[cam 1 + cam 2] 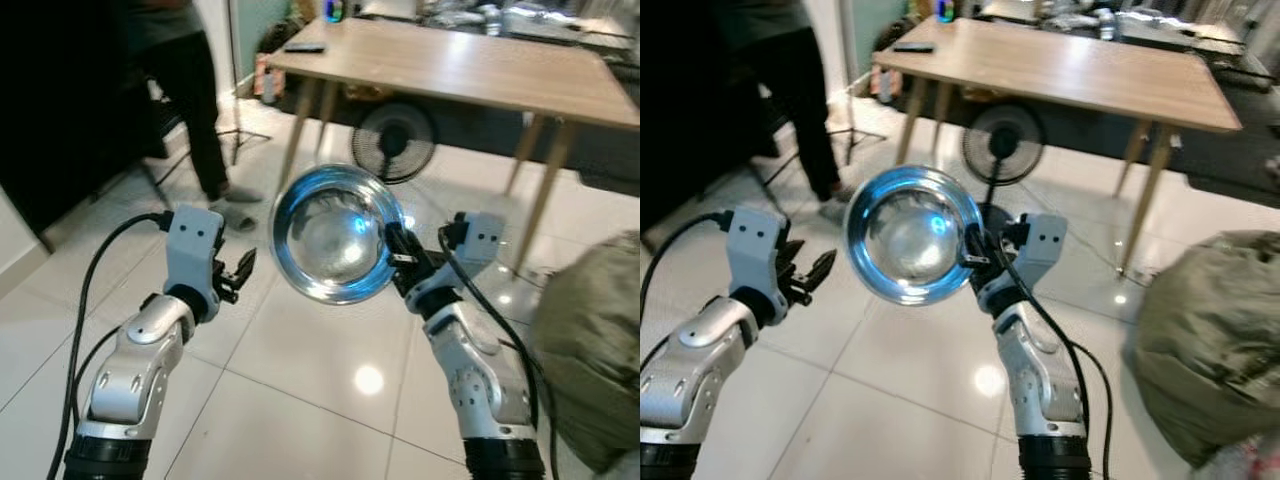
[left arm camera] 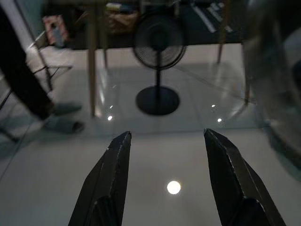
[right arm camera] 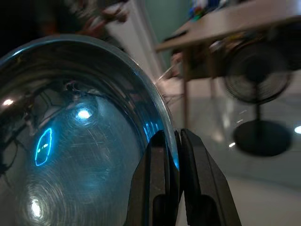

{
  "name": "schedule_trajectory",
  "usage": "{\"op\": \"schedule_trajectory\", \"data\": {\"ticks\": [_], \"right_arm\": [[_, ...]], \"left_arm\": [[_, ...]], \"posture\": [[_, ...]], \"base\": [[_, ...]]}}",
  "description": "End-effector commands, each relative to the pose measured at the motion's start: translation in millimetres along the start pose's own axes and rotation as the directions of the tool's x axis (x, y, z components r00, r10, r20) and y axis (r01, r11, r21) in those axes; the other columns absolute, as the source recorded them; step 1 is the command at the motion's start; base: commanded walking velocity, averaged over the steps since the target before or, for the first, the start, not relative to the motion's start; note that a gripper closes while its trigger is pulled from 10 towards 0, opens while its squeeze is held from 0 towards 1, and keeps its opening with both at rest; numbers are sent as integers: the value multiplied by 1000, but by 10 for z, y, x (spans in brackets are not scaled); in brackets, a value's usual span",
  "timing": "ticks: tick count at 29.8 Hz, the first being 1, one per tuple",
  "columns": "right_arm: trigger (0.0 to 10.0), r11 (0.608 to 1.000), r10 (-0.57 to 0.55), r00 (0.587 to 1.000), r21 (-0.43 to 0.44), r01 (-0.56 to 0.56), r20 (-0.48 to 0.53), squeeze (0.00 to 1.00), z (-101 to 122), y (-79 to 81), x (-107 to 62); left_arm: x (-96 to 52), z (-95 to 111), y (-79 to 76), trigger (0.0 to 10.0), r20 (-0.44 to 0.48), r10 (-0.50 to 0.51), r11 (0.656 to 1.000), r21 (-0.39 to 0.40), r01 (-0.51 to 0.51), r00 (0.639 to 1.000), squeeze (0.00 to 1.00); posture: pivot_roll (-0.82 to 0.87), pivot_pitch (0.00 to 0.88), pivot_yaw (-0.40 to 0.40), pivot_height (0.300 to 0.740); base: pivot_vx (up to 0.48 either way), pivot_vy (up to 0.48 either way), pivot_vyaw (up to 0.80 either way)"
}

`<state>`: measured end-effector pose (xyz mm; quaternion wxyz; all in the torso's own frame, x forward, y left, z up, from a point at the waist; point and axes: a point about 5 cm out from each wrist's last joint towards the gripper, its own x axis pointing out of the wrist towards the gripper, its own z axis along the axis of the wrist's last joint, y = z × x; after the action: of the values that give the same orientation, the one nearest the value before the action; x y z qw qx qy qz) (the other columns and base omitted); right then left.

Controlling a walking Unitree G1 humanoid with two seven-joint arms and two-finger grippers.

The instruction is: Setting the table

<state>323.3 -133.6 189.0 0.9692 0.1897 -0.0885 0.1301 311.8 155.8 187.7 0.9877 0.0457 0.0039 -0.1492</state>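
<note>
The right gripper point(image 1: 397, 248) is clamping the rim of a shiny metal bowl point(image 1: 332, 235), one black finger inside the rim and one outside, as the right wrist view confirms with the fingers point(image 3: 157, 174) pinched together on the edge. The bowl is being held in the air in front of the robot, tipped on edge so that its hollow is facing the head camera, well above the white tiled floor point(image 1: 300, 380). The bowl appears to be empty.

The left gripper point(image 1: 238, 272) is hanging free beside the bowl, not touching it, with its fingers point(image 2: 109, 174) spread apart and nothing between them.

Ahead, a wooden table point(image 1: 470, 65) is standing on slanted legs, still well apart from the robot. A black remote-like object point(image 1: 304, 47) is lying near its near-left corner, and clutter is sitting along its far edge, too blurred to name. A black pedestal fan point(image 1: 394, 141) is standing on the floor beneath the table's front edge. A person point(image 1: 190, 90) in dark trousers is standing to the left of the table. An olive-green bundle point(image 1: 590, 350) is occupying the right foreground.

Judgement: the step in hand is carrying the bowl to the table. The next move calls for closing the gap to the table, steering past the fan and the person, then levelling the bowl before setting it down. The hold is a thin rim pinch, so the bowl could swing or slip during walking.
</note>
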Motion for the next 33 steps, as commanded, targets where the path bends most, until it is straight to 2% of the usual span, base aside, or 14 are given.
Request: {"op": "schedule_trajectory", "data": {"ticks": [1,5,9,18,25,33], "right_arm": [[10000,1000,12,1000,13,-12,12,0,9,47,3],[10000,1000,11,1000,12,-11,13,0,9,48,2],[10000,1000,9,1000,9,-9,14,0,9,47,3],[10000,1000,12,1000,-2,-11,17,0,11,52,8],[10000,1000,12,1000,1,-13,17,0,10,56,6],[10000,1000,8,1000,5,-8,11,0,4,49,-1]], "left_arm": [[-11,-50,0,10000,-25,0,1000,-23,-1,1000,0],[-11,-53,0,10000,-27,10,999,-35,-11,1000,0],[3,-40,7,10000,-13,39,996,-86,-40,999,0],[41,-25,35,10000,4,107,992,-74,-106,994,0],[60,-35,59,10000,-3,128,989,-75,-128,992,0],[68,-29,57,10000,-2,124,989,-74,-124,992,0]], "posture": [[-9,40,39,740],[-8,41,39,740],[-9,41,39,740],[-8,41,39,740],[-9,41,41,740],[-10,43,42,740]], "base": [[0,0,-494],[0,0,-452],[0,0,0],[0,0,0],[445,0,0],[480,0,-800]]}}
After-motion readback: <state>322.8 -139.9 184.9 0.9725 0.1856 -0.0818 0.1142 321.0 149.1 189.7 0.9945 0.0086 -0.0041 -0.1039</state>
